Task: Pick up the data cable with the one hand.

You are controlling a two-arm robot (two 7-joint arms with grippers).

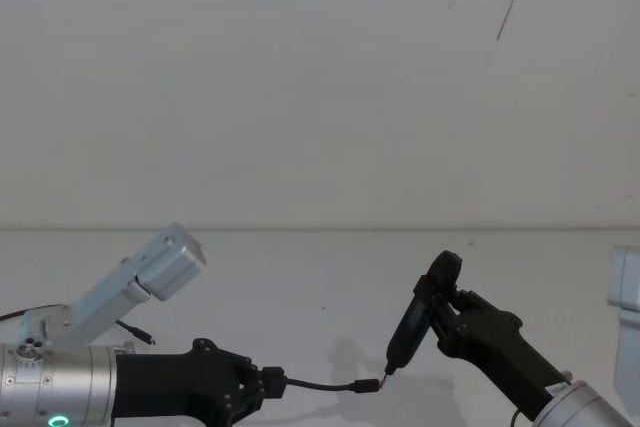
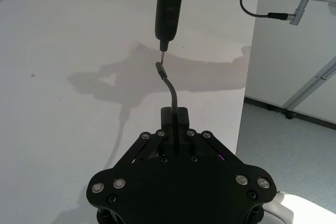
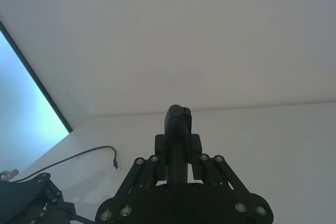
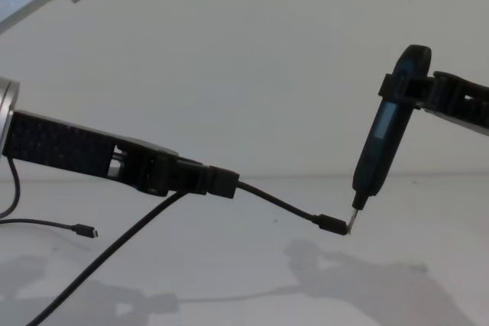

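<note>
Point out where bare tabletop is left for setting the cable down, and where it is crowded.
Bare table runs between both arms to the back wall. Crowding sits near the front: the left end effector holds the data cable, plug tip at the pen-shaped tool in the right end effector. A thin wire lies far left.

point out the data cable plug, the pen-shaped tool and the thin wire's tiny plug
data cable plug (image 4: 331, 224), chest view, on the plug body.
pen-shaped tool (image 4: 384, 143), chest view, mid barrel.
thin wire's tiny plug (image 4: 82, 230), chest view, on the plug at the wire's end.
</note>
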